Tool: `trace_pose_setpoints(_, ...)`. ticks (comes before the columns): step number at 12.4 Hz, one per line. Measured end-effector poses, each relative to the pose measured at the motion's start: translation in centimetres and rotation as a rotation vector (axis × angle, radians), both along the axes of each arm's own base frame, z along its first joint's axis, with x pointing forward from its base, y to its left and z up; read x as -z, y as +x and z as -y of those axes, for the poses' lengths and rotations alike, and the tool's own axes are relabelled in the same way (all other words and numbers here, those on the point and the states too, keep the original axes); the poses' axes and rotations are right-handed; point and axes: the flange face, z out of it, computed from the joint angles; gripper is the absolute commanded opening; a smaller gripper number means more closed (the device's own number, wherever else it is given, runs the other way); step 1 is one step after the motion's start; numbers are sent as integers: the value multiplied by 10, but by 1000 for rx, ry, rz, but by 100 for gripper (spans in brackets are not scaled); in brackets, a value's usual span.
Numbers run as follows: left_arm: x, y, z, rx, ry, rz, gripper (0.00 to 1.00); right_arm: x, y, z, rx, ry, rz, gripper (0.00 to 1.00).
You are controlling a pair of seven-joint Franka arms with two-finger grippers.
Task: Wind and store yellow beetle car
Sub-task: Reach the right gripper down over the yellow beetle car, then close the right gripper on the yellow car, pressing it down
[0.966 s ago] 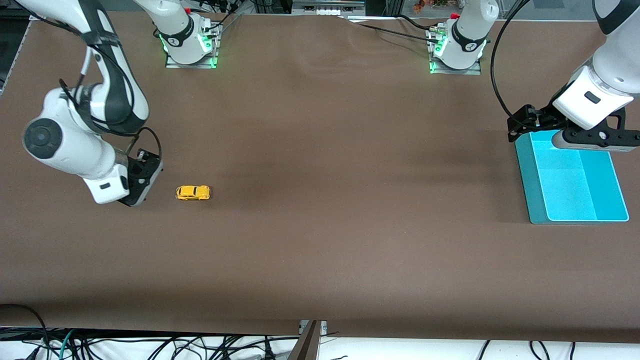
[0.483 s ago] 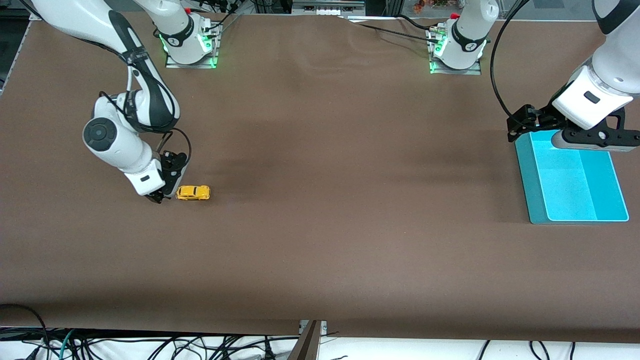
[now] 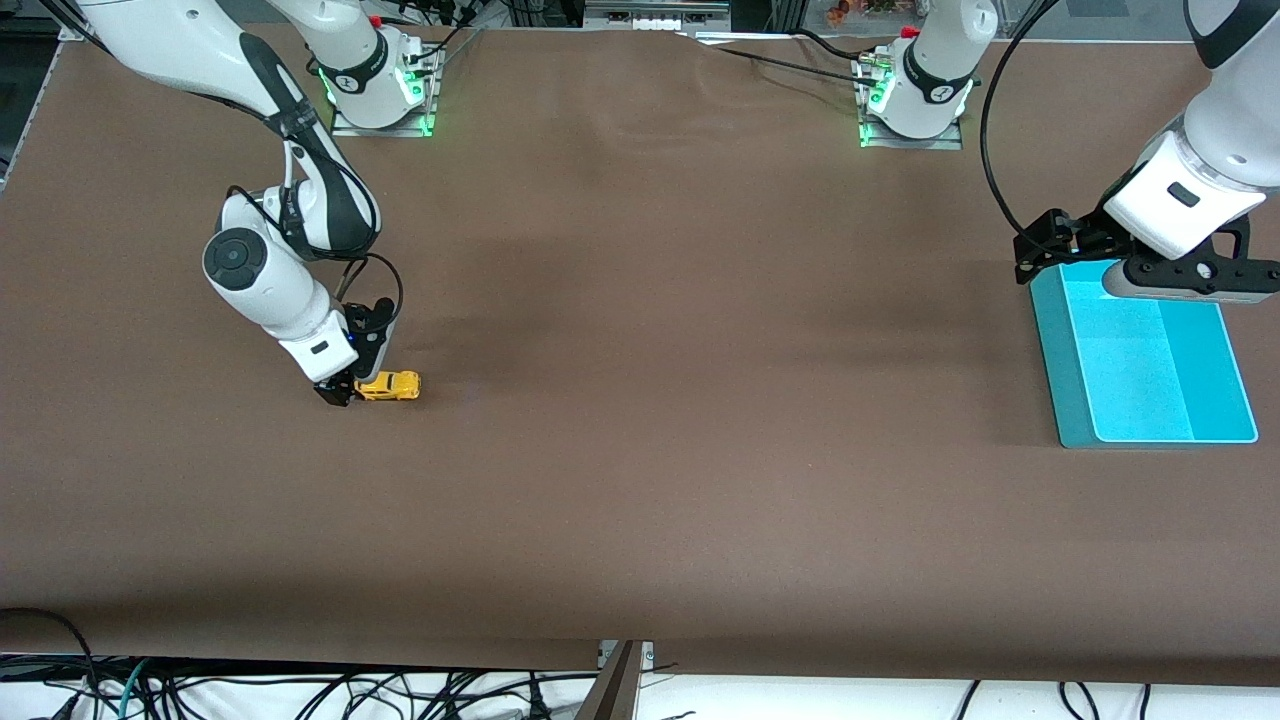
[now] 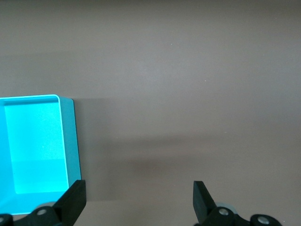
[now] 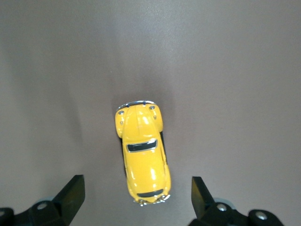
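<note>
The yellow beetle car (image 3: 388,385) stands on the brown table toward the right arm's end, small and rounded with dark windows. In the right wrist view the yellow beetle car (image 5: 142,154) lies lengthwise, one end reaching in between the two fingertips. My right gripper (image 3: 345,390) is low at that end of the car and open (image 5: 136,197), its fingers apart from the car's sides. My left gripper (image 3: 1150,270) waits open (image 4: 138,200) over the edge of the turquoise tray (image 3: 1072,400), nothing between its fingers.
The turquoise tray (image 4: 70,141) sits at the left arm's end of the table, its bottom bare. Both arm bases (image 3: 375,90) (image 3: 915,100) stand along the table's top edge. Cables hang below the edge nearest the camera.
My right arm has swung toward the car and come down, so its open gripper now straddles the car's end. The car and the left arm have not moved.
</note>
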Motion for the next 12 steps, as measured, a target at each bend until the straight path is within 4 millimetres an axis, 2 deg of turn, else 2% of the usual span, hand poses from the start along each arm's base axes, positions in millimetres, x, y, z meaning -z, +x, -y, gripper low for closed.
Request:
trace_pose_setpoints(3,0,0,2,3,0,0,100,6,2,-1,-16,4,18,98)
trace_pose_setpoints(4,0,-1,4,8,0,0,100,12,2,-2,-17,8,21,93)
trace_pose_setpoints(7,0,-1,9,15,0,0,100,29,2,-3,-18,18,22,65)
trace_pose_setpoints(11,0,-1,8,15,0,0,100,30,4,-6,-22,22,24,20)
trace_pose_setpoints(12,0,-1,8,15,0,0,100,29,4,-6,-23,22,27,15)
